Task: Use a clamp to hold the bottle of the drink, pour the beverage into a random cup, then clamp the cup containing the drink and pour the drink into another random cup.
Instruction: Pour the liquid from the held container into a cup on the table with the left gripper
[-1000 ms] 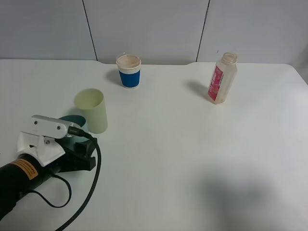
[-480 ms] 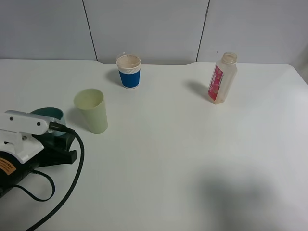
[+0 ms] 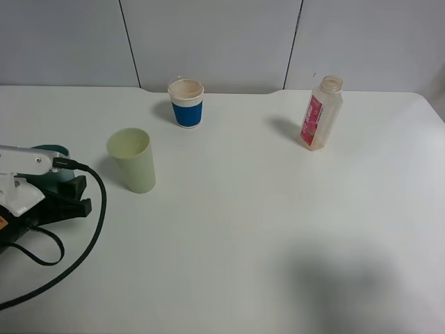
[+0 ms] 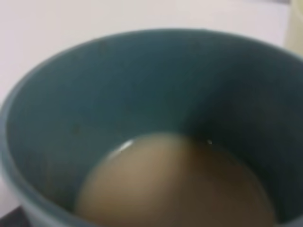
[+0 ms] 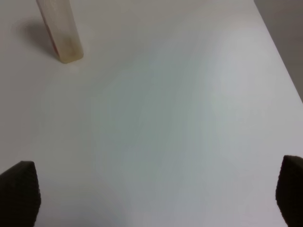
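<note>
My left gripper (image 3: 69, 197) sits at the far left of the table, shut on the teal cup (image 3: 58, 165), which it mostly hides in the high view. Seen from the left wrist, the teal cup (image 4: 142, 94) fills the frame, with beige beverage (image 4: 175, 184) in its bottom. To the right of it the pale yellow-green tumbler (image 3: 132, 160) stands upright, apart from the gripper. The bottle (image 3: 321, 113) is upright at the back right, its neck open. My right gripper (image 5: 151, 198) is open over bare table, short of the bottle (image 5: 59, 33), and is out of the high view.
A blue-sleeved paper cup (image 3: 186, 103) with beige liquid stands at the back centre. A black cable (image 3: 90, 229) loops from the left arm across the table's front left. The white table's (image 3: 264, 229) far edge meets grey wall panels.
The left gripper has moved leftward with the teal cup in it, away from the pale green tumbler. Bottle, tumbler and paper cup have not moved.
</note>
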